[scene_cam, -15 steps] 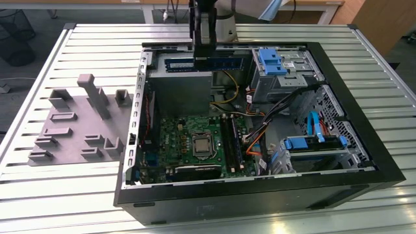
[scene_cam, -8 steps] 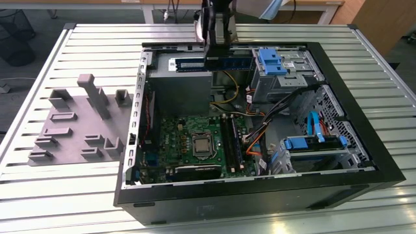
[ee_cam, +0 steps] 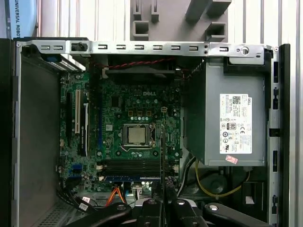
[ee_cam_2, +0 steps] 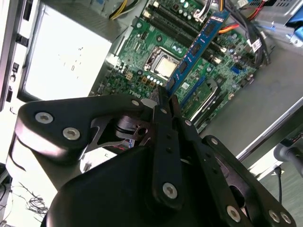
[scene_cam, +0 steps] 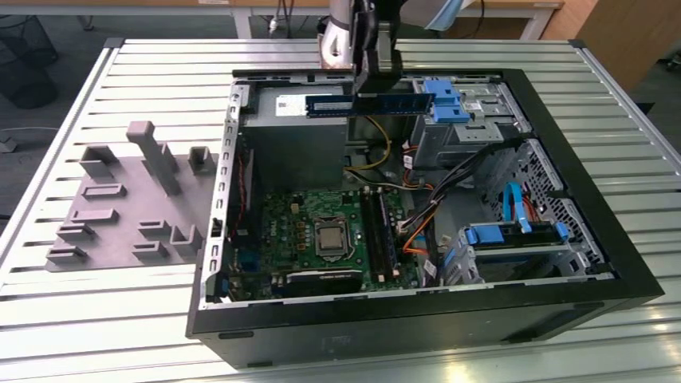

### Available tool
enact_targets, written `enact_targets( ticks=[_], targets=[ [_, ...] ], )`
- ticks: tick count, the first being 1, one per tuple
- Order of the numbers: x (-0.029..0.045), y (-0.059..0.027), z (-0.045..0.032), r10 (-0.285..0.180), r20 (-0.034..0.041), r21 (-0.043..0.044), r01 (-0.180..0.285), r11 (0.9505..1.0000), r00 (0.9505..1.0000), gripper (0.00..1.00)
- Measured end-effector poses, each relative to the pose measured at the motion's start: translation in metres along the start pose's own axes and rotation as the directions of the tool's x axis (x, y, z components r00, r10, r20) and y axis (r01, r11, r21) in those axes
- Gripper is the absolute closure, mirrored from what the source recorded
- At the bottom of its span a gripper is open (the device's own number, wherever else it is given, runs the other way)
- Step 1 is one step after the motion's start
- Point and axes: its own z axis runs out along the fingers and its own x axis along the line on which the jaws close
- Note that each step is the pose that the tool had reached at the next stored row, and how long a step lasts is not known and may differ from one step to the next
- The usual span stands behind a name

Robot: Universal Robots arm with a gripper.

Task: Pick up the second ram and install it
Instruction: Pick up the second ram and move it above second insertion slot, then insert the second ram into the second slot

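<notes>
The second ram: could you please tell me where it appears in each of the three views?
Exterior view: the second ram is held level above the grey power supply.
Second wrist view: it runs from the gripper out over the green motherboard.
First wrist view: edge-on, a thin dark strip beside the CPU socket.
Shared landmark: the CPU socket, mid-motherboard.

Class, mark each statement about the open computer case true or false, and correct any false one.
1. The gripper holds the second ram above the open case. True.
2. The second ram is already seated in a motherboard slot. False: it hangs above the grey power-supply box, clear of the motherboard.
3. The grey holder tray lies outside the case. True.
4. The processor socket is covered by a fan. False: it is bare.
</notes>
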Motion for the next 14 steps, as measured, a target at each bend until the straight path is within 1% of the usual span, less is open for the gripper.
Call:
enact_targets(
  ticks=[2,14],
  targets=[
    [0.0000,-0.0045,-0.0001,0.000,0.0000,0.0000,0.000,1.0000,1.0000,0.86],
    [-0.0001,-0.0070,-0.0001,0.000,0.0000,0.0000,0.000,1.0000,1.0000,0.86]
  ],
)
